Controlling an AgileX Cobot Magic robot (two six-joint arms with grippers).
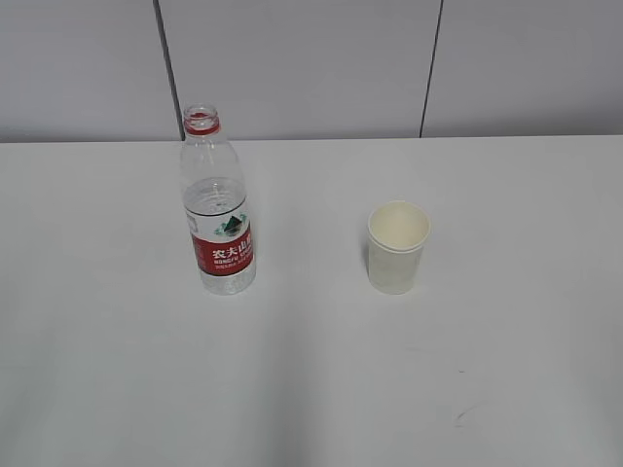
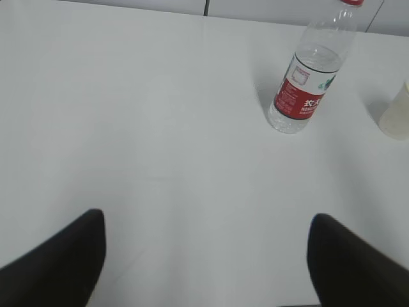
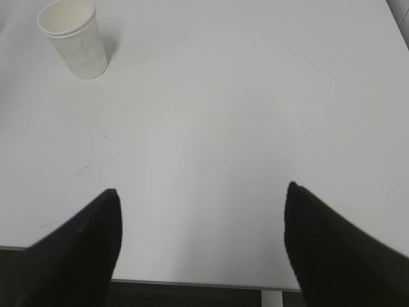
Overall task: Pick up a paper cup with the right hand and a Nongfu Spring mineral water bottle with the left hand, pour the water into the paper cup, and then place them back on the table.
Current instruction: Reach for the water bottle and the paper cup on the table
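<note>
Bottle (image 1: pixel 218 209) upright, uncapped, left on table (image 1: pixel 311 389); cup (image 1: pixel 398 247) upright to its right, apart. Left gripper (image 2: pixel 206 252) & right gripper (image 3: pixel 201 236) both spread wide, empty, near edge.

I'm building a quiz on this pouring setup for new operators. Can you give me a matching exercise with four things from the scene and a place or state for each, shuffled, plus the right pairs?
Column one:
1. Nongfu Spring mineral water bottle
2. paper cup
3. left hand
4. table

Column two:
A. open, holding nothing, well above the table near its front
B. upright, cap off, partly filled, left of the other container in the exterior view
C. plain white, with a few faint scuff marks
D. upright, no water showing in it, right of the other container in the exterior view

Pairs: 1-B, 2-D, 3-A, 4-C
</note>
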